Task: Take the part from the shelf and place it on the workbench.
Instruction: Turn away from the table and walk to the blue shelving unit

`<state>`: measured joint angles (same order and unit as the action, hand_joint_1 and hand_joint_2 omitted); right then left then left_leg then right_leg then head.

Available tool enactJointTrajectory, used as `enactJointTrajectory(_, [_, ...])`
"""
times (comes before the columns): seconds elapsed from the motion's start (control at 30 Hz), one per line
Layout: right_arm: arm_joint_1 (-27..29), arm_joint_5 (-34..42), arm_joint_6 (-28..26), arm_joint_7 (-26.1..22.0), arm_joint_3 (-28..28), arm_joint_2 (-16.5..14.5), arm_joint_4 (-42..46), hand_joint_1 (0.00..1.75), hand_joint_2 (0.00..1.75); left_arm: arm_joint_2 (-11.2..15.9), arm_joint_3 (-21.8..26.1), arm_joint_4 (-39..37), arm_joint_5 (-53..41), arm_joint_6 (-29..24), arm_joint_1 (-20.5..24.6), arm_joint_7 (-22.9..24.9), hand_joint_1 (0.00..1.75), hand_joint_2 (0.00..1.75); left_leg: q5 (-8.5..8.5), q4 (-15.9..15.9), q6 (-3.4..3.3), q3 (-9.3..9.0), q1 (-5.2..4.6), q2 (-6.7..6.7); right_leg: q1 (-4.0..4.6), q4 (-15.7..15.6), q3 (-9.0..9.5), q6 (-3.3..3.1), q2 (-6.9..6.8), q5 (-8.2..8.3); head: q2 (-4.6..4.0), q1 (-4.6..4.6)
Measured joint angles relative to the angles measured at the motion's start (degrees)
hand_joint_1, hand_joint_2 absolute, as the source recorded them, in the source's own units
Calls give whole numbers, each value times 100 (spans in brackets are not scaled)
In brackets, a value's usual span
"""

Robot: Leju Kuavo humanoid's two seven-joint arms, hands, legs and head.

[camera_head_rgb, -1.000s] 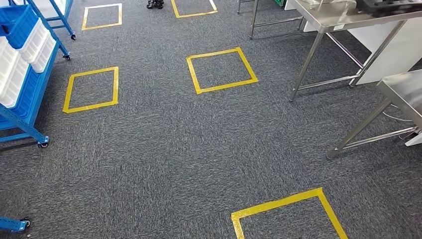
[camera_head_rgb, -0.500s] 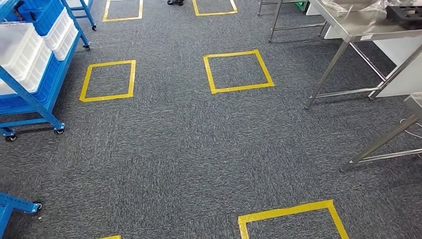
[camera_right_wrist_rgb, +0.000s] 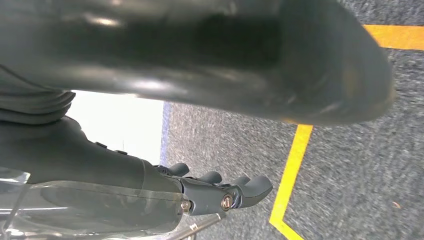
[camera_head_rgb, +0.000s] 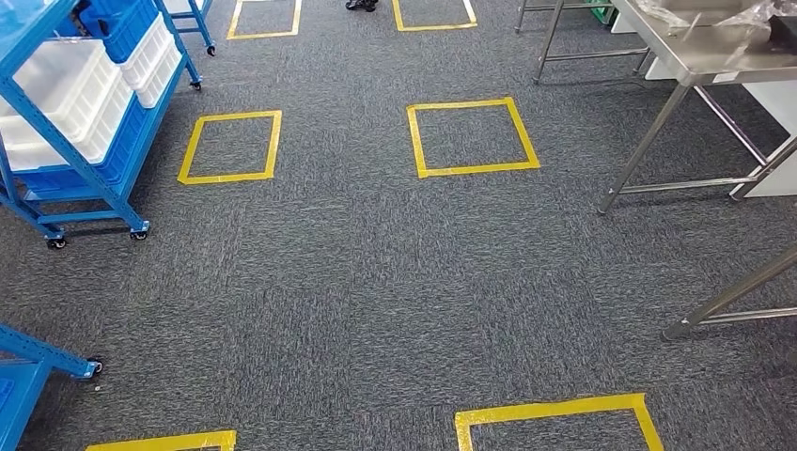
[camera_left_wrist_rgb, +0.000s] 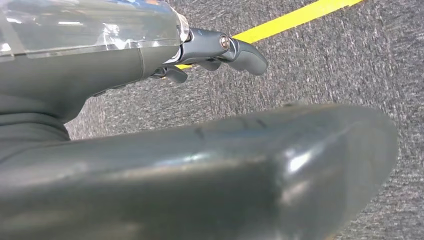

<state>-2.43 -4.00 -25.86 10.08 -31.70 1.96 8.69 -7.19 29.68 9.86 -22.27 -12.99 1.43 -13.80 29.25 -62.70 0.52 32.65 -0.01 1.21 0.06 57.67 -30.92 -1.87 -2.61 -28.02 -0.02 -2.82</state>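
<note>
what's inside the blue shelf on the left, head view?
The blue shelf holds white bins on its lower tier and a blue bin higher up. The bins' contents can't be made out, so no part is visible.

we are in an industrial workshop or logistics test floor: grey carpet tiles (camera_head_rgb: 357, 282) marked with yellow tape squares (camera_head_rgb: 473, 138), a blue wheeled rack (camera_head_rgb: 89, 178) of white bins (camera_head_rgb: 66, 99) at upper left, stainless steel workbenches (camera_head_rgb: 700, 61) at upper right.
</note>
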Motion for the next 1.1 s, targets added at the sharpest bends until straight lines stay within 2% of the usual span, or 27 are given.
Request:
enactJointTrajectory(0.03, [0, 1, -2, 0, 0, -1, 1, 0, 0, 0, 0, 0, -4, 6, 11, 1, 0, 0, -105, 328, -36, -154, -21, 73, 11, 6, 5, 21, -29, -7, 0, 1])
enactJointTrajectory(0.07, [1, 2, -3, 0, -1, -2, 1, 0, 0, 0, 0, 0, -9, 10, 22, 2, 0, 0, -141, 509, -69, -230, -40, 128, 17, 11, 6, 45, -58, -12, 0, 1])
enactJointTrajectory(0.13, [-5, 2, -4, 0, -2, -7, 1, 0, 0, 0, 0, 0, -13, 15, 25, 4, 0, 0, -153, 572, -121, -228, -60, 82, 12, 8, 13, 102, -123, -14, 0, 2])
enactJointTrajectory(0.2, [-14, 2, -4, -1, -2, -13, 2, 0, 0, -2, 0, 0, -14, 22, 12, 7, 0, 0, -205, 625, -178, -247, -42, 12, -4, 103, -11, 165, -75, -98, 0, 3])
enactJointTrajectory(0.27, [-10, 2, -3, -1, -1, -15, 3, 0, 0, -2, 0, 0, -16, 25, 13, 10, 0, 0, -255, 667, -228, -256, -24, -46, -25, 584, -226, 215, 103, -414, 0, 4])
enactJointTrajectory(0.33, [1, 2, -1, -1, -1, -16, 2, 0, 0, 0, 0, 0, -21, 25, 21, 14, 0, 0, -266, 662, -245, -230, -30, -114, -40, 1335, -586, 237, 210, -776, 0, 4])
enactJointTrajectory(0.37, [5, 2, 2, 0, -2, -17, 2, 0, 0, 0, 0, 0, -22, 25, 21, 17, 0, 0, -266, 654, -245, -225, -32, -155, -46, 1576, -706, 243, 223, -831, 0, 4])
enactJointTrajectory(0.4, [7, 2, 4, 0, -2, -18, 2, 0, 0, 0, 0, 0, -24, 25, 19, 21, 0, 0, -264, 643, -241, -223, -32, -200, -52, 1608, -727, 246, 228, -766, 0, 4])
enactJointTrajectory(0.43, [8, 2, 6, 0, -2, -19, 3, 0, 0, 0, 0, 0, -23, 25, 18, 26, 0, 0, -259, 628, -233, -226, -31, -248, -62, 1402, -634, 246, 237, -593, 0, 4])
enactJointTrajectory(0.47, [7, 1, 7, 0, -2, -19, 3, 0, 0, -1, 0, 0, -22, 25, 17, 31, 0, 0, -249, 610, -219, -230, -29, -296, -76, 1017, -454, 242, 267, -361, 0, 4])
enactJointTrajectory(0.53, [6, -6, 4, -1, -2, -18, 2, 0, 0, -1, 0, 0, -19, 25, 19, 34, 0, 0, -226, 570, -178, -221, -35, -371, -86, 307, -122, 222, 379, -80, 0, 4])
enactJointTrajectory(0.57, [2, -11, 3, -4, -2, -19, 2, 0, 0, -1, 0, 0, -15, 22, 21, 36, 0, 0, -218, 555, -151, -210, -38, -398, -83, 132, -47, 206, 415, -37, 0, 4])
enactJointTrajectory(0.6, [-3, -16, 2, -8, -2, -20, 2, 0, 0, -1, 0, 0, -12, 18, 22, 37, 0, 0, -215, 550, -122, -198, -39, -419, -72, 86, -32, 186, 426, -51, 0, 4])
enactJointTrajectory(0.67, [-18, -26, 1, -15, -2, -24, 3, 0, 0, -1, 0, 0, -7, 7, 16, 40, 0, 0, -209, 545, -58, -185, -30, -454, -66, 60, -31, 121, 365, -27, 0, 4])
enactJointTrajectory(0.7, [-23, -30, 0, -15, -2, -27, 3, 0, 0, -1, 1, 0, -6, 1, 11, 40, 0, 0, -171, 498, -29, -165, -24, -429, -68, 43, -23, 86, 333, -17, 0, 4])
enactJointTrajectory(0.77, [-24, -42, -1, -15, -2, -31, 3, 0, 0, 0, 2, 0, -1, -9, 10, 39, 0, 0, 68, 121, 17, 0, -16, -318, -74, 12, -18, 18, 262, 1, 0, 2])
enactJointTrajectory(0.83, [-15, -60, -2, -15, -2, -32, 2, 0, 0, -1, 3, 0, 11, -12, 12, 34, 0, 0, 463, -657, 45, 359, 1, -217, -51, 13, -27, -15, 189, -6, 0, 2])
enactJointTrajectory(0.87, [-11, -76, -2, -15, -3, -32, 1, 0, 0, -1, 5, 0, 25, -14, 8, 31, 0, 0, 598, -1009, 54, 524, 10, -198, -40, 15, -28, -23, 151, -9, 0, 2])
enactJointTrajectory(0.9, [-10, -94, -3, -17, -7, -32, 1, 0, 0, -1, 10, 0, 40, -19, 1, 32, 0, 0, 638, -1208, 56, 616, 14, -185, -30, 16, -27, -28, 116, -13, 0, 2])
enactJointTrajectory(0.93, [-11, -114, -6, -23, -14, -32, 1, 0, 0, -1, 16, 0, 54, -27, -6, 39, 0, 0, 552, -1162, 50, 592, 15, -173, -24, 17, -22, -29, 86, -16, 0, 2])
enactJointTrajectory(0.97, [-15, -141, -8, -34, -27, -32, 1, 0, 0, 1, 26, 0, 76, -46, -12, 53, 0, 0, 369, -875, 35, 450, 14, -152, -18, 18, -12, -29, 57, -21, 0, 2])
enactJointTrajectory(1.03, [-25, -211, -6, -57, -71, -33, 2, 0, 0, 4, 52, 0, 125, -97, -10, 82, 0, 0, -10, -15, -15, 25, -5, -25, -1, 23, 9, -12, 1, -36, 0, 2])
enactJointTrajectory(1.07, [-29, -259, 1, -64, -101, -34, 2, 0, 0, 6, 73, 0, 158, -124, -3, 90, 0, 0, -116, 309, -42, -124, -24, 36, 8, 27, 14, 9, -24, -44, 0, 2])
enactJointTrajectory(1.1, [-37, -303, 8, -65, -133, -34, 3, 0, 0, 6, 98, 0, 191, -143, 1, 89, 0, 0, -152, 480, -64, -194, -43, 79, 15, 31, 16, 35, -48, -50, 0, 2])
